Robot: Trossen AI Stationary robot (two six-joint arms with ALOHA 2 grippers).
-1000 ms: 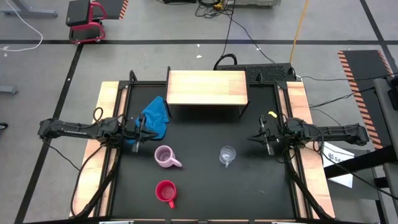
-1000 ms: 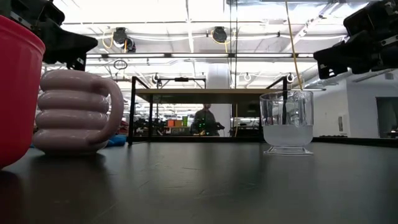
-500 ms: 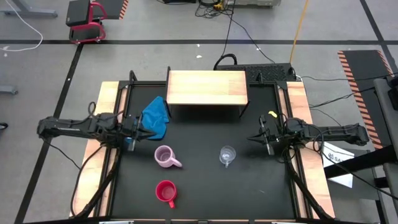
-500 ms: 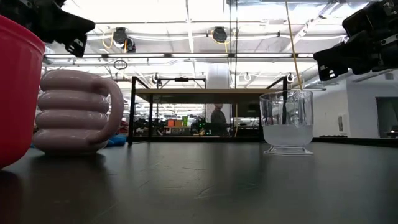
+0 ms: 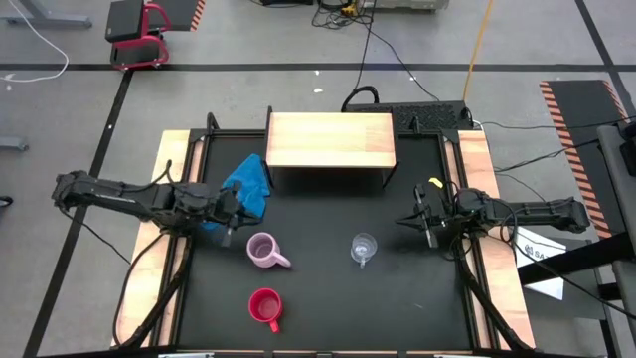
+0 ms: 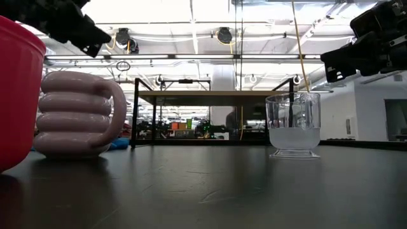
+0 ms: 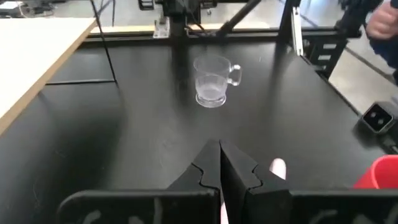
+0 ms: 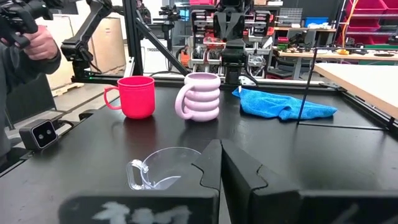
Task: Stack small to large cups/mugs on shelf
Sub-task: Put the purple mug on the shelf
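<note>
The ribbed lilac-pink mug (image 5: pixel 262 250) stands on its base left of centre on the black table, and the red mug (image 5: pixel 265 306) stands nearer the near edge. The clear glass cup (image 5: pixel 364 248) stands right of centre. The light-wood shelf (image 5: pixel 331 139) stands on dark legs at the far edge with nothing on it. My left gripper (image 5: pixel 231 210) hovers shut just left and far of the pink mug, above the table; in its wrist view the gripper (image 7: pixel 219 169) points toward the glass cup (image 7: pixel 214 81). My right gripper (image 5: pixel 421 221) waits shut to the right of the glass cup.
A crumpled blue cloth (image 5: pixel 247 186) lies beside my left gripper, between it and the shelf's left legs. Pale wooden rails (image 5: pixel 169 199) run along both table sides. A person's hand (image 8: pixel 38 42) shows beyond the table's left side in the right wrist view.
My left gripper has risen and shifted a little toward the table's right, toward the pink mug, staying shut. The cups have not moved.
</note>
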